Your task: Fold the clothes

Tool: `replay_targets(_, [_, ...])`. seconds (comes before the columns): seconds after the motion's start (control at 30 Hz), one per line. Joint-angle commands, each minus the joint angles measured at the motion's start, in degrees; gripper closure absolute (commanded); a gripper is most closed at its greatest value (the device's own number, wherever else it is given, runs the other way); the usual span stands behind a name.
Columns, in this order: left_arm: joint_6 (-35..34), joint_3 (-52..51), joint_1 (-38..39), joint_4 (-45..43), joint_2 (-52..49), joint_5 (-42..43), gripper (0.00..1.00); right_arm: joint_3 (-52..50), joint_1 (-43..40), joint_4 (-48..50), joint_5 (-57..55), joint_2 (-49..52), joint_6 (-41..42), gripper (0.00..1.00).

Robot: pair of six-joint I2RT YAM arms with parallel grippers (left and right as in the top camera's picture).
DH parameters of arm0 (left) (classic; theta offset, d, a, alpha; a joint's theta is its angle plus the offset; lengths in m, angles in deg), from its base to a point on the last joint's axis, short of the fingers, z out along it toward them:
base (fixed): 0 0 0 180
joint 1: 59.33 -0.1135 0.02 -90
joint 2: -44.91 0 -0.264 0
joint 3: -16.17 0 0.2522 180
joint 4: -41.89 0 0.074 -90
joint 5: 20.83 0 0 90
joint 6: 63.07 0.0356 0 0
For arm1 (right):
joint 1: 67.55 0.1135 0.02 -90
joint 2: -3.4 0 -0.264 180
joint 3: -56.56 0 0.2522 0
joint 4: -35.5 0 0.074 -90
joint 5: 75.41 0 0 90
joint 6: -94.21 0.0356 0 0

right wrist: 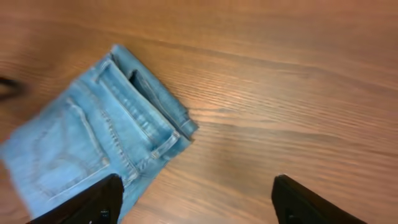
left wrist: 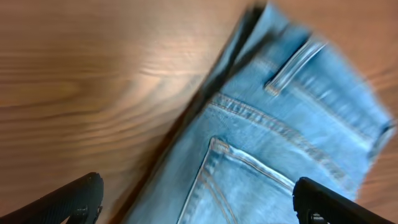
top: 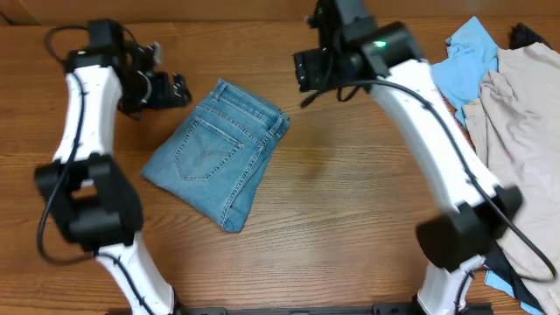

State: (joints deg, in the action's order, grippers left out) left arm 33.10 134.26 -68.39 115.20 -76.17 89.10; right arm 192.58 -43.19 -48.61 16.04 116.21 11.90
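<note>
The light-blue denim jeans [top: 216, 152] lie folded into a compact rectangle on the wooden table, a back pocket facing up and the waistband toward the far right. They also show in the left wrist view [left wrist: 273, 149] and the right wrist view [right wrist: 93, 143]. My left gripper [top: 175, 89] is open and empty, raised just left of the jeans' far corner; its fingers [left wrist: 199, 202] hang over bare wood beside the denim. My right gripper [top: 308, 72] is open and empty, raised to the right of the waistband; its fingers [right wrist: 196, 202] hang over bare wood.
A smooth sky-blue shirt [top: 464, 61] and a large beige garment [top: 521, 131] lie piled at the table's right edge. Bare wooden table [top: 341, 201] surrounds the jeans.
</note>
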Motion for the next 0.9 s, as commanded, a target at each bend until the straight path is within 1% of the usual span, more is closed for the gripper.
replay_targets(0.0, [6.23,-0.37,1.33,0.17,-6.51,4.15,0.00,1.36,-1.38,-2.49,-1.03,-4.15,-0.02,0.18])
replay_targets(0.23, [7.65,-0.37,2.34,1.53,-13.27,4.13,0.00,1.36,-4.31,-6.32,-0.96,-5.53,0.07,0.18])
replay_targets(0.27, [7.87,-0.37,2.60,2.25,-13.64,4.24,0.02,1.36,-4.66,-6.54,-0.96,-5.51,0.35,0.18])
replay_targets(0.33, [8.76,-0.37,3.15,3.91,-14.23,4.57,0.09,1.36,-5.09,-6.49,-0.98,-5.53,1.11,0.18])
replay_targets(0.43, [13.29,-0.37,4.28,7.65,-14.56,8.24,0.57,1.36,-6.14,-6.54,-0.98,-5.53,1.51,0.18])
replay_targets(0.5, [13.55,-0.37,4.55,8.66,-14.56,8.33,0.94,1.36,-6.51,-6.51,-0.98,-5.51,1.51,0.18])
replay_targets(0.57, [13.00,-0.37,4.22,9.73,-14.56,6.19,0.96,1.36,-7.43,-6.56,-1.01,-5.53,1.51,0.18])
replay_targets(0.7, [3.85,-0.35,1.38,9.55,-14.23,-6.36,0.96,1.36,-9.49,-7.43,-0.98,-5.51,1.51,0.18])
replay_targets(0.73, [0.22,-0.28,-1.03,9.35,-13.97,-10.91,0.96,1.36,-10.64,-7.98,-1.01,-5.51,1.49,0.18])
replay_targets(0.87, [-3.91,0.98,-7.87,9.27,-13.77,-16.04,0.96,1.36,-12.63,-8.46,-0.98,-5.51,1.49,0.18])
